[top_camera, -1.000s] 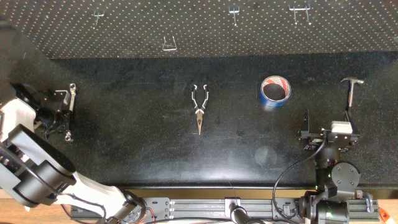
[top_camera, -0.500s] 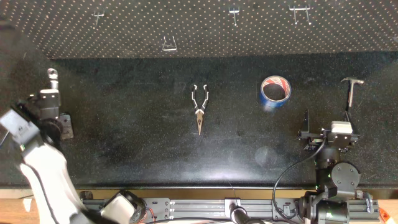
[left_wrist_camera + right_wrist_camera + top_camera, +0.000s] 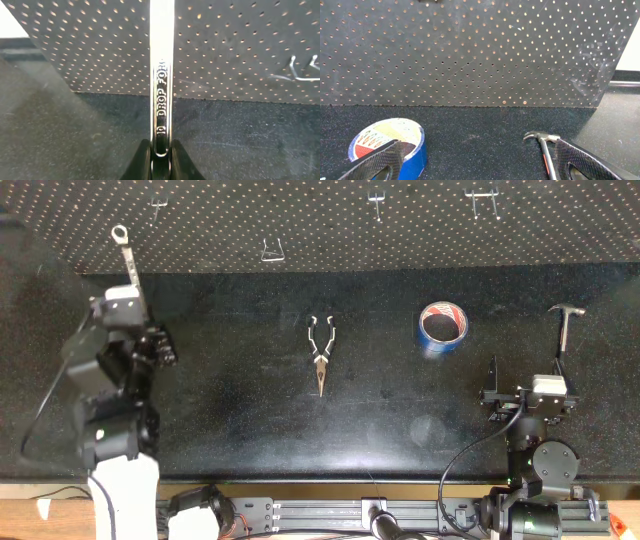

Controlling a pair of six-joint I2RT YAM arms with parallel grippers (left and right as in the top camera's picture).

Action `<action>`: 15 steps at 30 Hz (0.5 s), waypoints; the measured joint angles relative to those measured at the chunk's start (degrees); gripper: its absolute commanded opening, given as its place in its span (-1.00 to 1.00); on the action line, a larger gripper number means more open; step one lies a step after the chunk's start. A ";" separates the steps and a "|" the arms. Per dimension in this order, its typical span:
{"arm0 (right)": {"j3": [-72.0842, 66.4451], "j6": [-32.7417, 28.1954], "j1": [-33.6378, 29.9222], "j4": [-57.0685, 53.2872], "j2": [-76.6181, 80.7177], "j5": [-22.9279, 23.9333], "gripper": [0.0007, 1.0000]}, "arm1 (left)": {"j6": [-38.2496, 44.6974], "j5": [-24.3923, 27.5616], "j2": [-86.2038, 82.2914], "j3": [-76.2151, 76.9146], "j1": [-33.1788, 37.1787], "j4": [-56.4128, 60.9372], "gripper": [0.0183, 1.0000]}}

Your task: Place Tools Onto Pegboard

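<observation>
- Your left hand [image 3: 161, 164] is clamped on the wrench [image 3: 161, 75]. Its two fingers [image 3: 143, 161] pinch the lower shaft with no gap to either side.
- In the top view that hand [image 3: 132, 292] sits at about 10 o'clock on the table [image 3: 250, 420], near the far left edge.
- The wrench [image 3: 125, 252] sticks out of the hand toward 12 o'clock, leaning a touch to 11. Its ring end is the far end.
- From the left wrist camera the wrench runs straight up across the pegboard [image 3: 240, 45]. You cannot tell from these views whether the tip touches the board.
- Wire hooks [image 3: 300, 70] show on the board at 3 o'clock of the wrench, well apart from it.
- Your right hand [image 3: 479, 143] is spread wide and holds nothing. It faces the pegboard [image 3: 470, 55].
- That hand stands at about 4 o'clock on the table, low and close to its own base.
- The tape [image 3: 387, 142] lies just ahead of the right hand's one finger [image 3: 375, 160], and the hammer [image 3: 545, 145] lies just ahead of the other.
- In the top view the tape [image 3: 443, 326] is at about 2 o'clock and rests on the table.
- The hammer [image 3: 563, 330] lies at about 3 o'clock by the right edge, head toward 12 and handle toward 6.
- The pliers [image 3: 320, 355] lie near the table's middle, handles toward 12 and nose toward 6, well apart from both hands.
- The pegboard [image 3: 320, 225] stands along the 12 o'clock edge and carries several hooks [image 3: 272, 250] with nothing on them.
</observation>
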 measured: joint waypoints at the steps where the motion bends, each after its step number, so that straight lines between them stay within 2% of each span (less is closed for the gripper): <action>1: 0.00 0.00 0.00 0.00 0.02 0.00 0.95 | -0.13 -0.39 1.92 -0.07 -0.46 0.90 -0.98; 7: 0.00 0.00 0.00 0.00 0.02 0.00 0.95 | -0.59 -1.25 6.36 -0.37 -1.01 4.94 -0.98; 15: 0.00 0.00 0.00 0.00 0.02 0.00 0.95 | -0.31 -1.62 6.69 -0.37 -6.08 4.96 -0.98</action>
